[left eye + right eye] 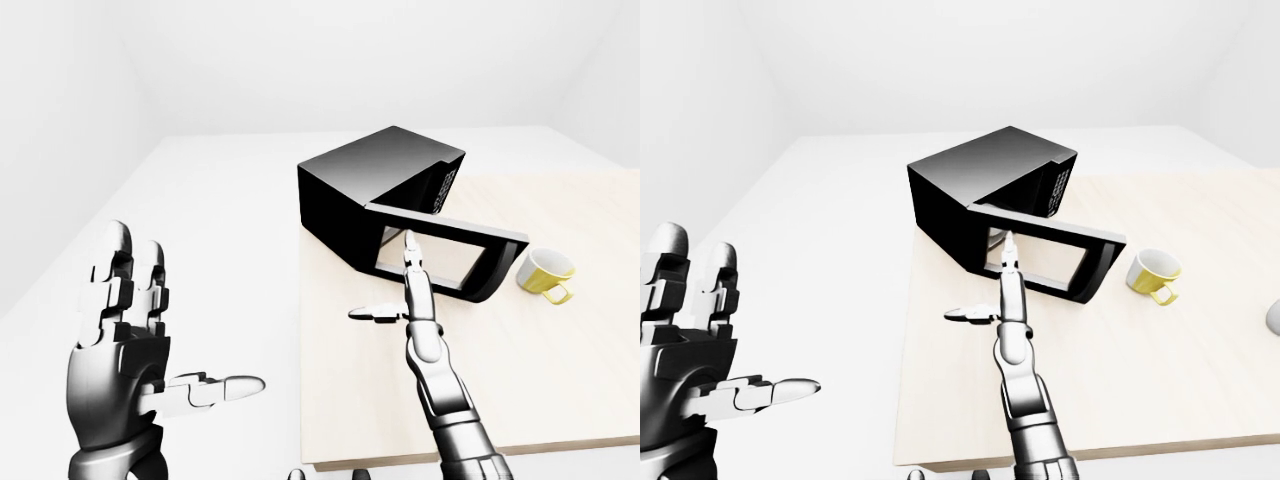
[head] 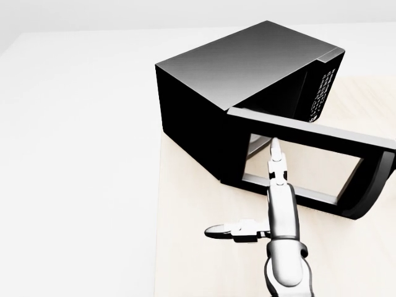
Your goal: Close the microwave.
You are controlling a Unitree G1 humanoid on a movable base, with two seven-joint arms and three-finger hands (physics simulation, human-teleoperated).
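Left-eye view: black microwave (image 1: 375,185) sits at the far left corner of the wooden table (image 1: 560,380), its door (image 1: 445,250) swung partly open toward the yellow cup (image 1: 545,270) right of it; left hand (image 1: 125,350) is raised off the table's left side, fingers spread wide, holding nothing. Head view: right hand (image 2: 272,204) is held narrow, long fingers (image 2: 275,158) pointing at the door's window, thumb out left, contact with the door unclear. Right-eye view: same layout, with a grey object (image 1: 1273,318) cut off at the right edge beyond the cup.
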